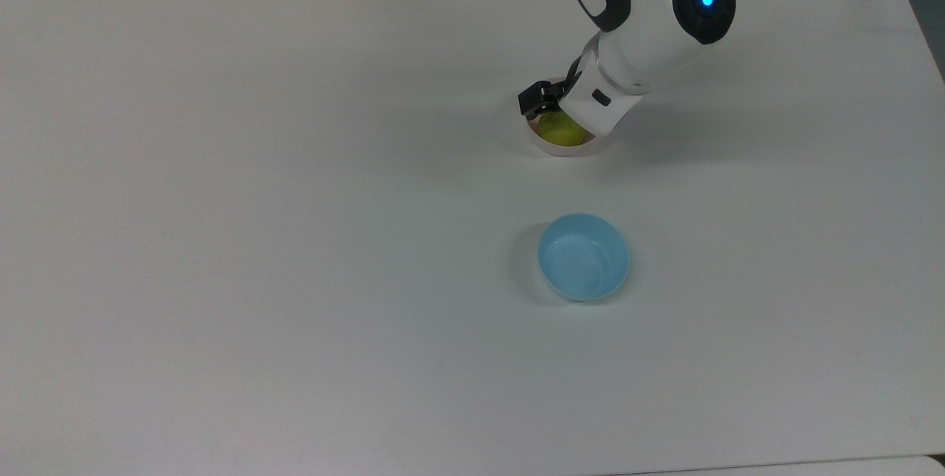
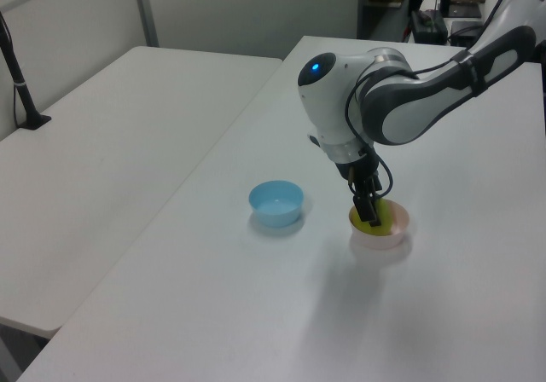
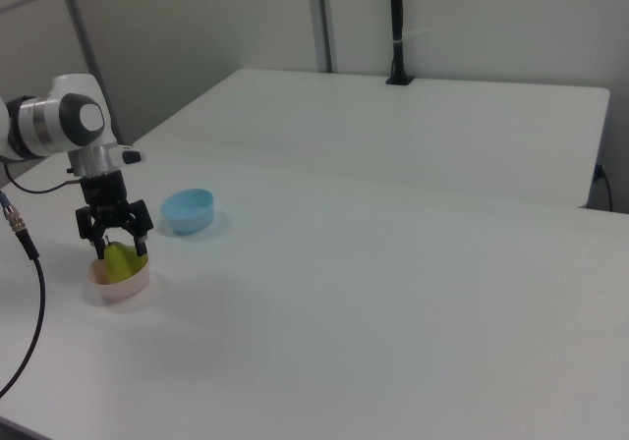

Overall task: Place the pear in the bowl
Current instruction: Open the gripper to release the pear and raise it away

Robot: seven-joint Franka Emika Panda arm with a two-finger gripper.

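Observation:
The yellow-green pear (image 1: 559, 130) lies inside the pale pink bowl (image 1: 567, 151). My gripper (image 1: 555, 111) hovers low over the bowl, partly covering it in the top view. In the right view the gripper (image 3: 118, 247) stands open, its two black fingers spread to either side of the pear (image 3: 120, 261), which rests in the bowl (image 3: 118, 289). In the left view the gripper (image 2: 368, 215) reaches down into the bowl (image 2: 388, 238), and the pear (image 2: 379, 219) shows as a yellow patch beside the fingers.
A light blue bowl (image 1: 583, 257) stands empty on the white table (image 1: 295, 240), a short way from the pink one. A second white table (image 3: 413, 126) adjoins, with a black post (image 3: 396, 27) clamped at its far edge.

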